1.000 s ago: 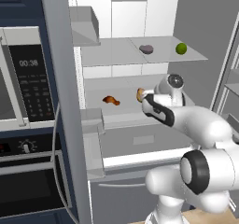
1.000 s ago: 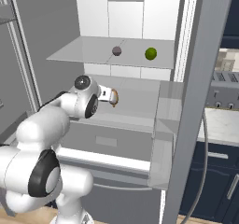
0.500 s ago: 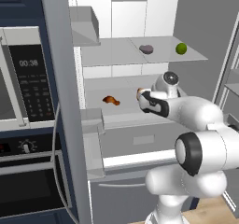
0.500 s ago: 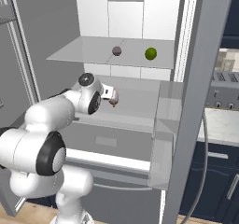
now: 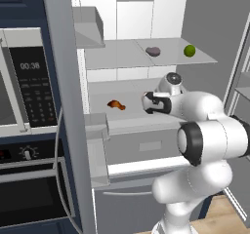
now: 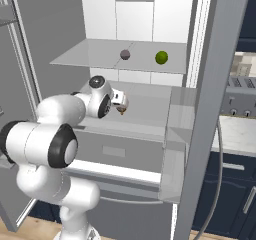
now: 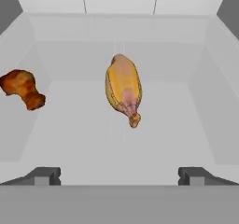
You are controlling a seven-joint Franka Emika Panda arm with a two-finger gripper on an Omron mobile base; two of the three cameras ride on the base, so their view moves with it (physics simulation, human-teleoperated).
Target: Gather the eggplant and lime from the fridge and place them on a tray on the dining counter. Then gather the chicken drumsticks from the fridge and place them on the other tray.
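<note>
The fridge stands open. On its upper shelf (image 5: 122, 57) lie a small purple eggplant (image 5: 153, 51) (image 6: 125, 54) and, to its right, a green lime (image 5: 189, 50) (image 6: 161, 57). Two chicken drumsticks rest on the middle shelf: a pale yellow one (image 7: 123, 87) (image 6: 121, 107) straight ahead of my hand, and a brown one (image 5: 115, 104) (image 7: 21, 88) farther left. My gripper (image 5: 146, 103) (image 6: 120, 100) (image 7: 119, 176) is inside the middle shelf, open, a short way from the pale drumstick, with nothing between its fingers.
The left fridge door (image 5: 63, 106) with its bins (image 5: 97, 130) stands close on my left, beside a microwave (image 5: 24, 82) and oven. The right door with its bins (image 6: 177, 134) stands open on the other side. A drawer (image 5: 146, 145) sits under the middle shelf. A toaster (image 6: 242, 89) stands on the right counter.
My hand has pushed a little deeper into the middle shelf toward the pale drumstick, and the arm has folded closer. The jaws stayed open. The food has not moved.
</note>
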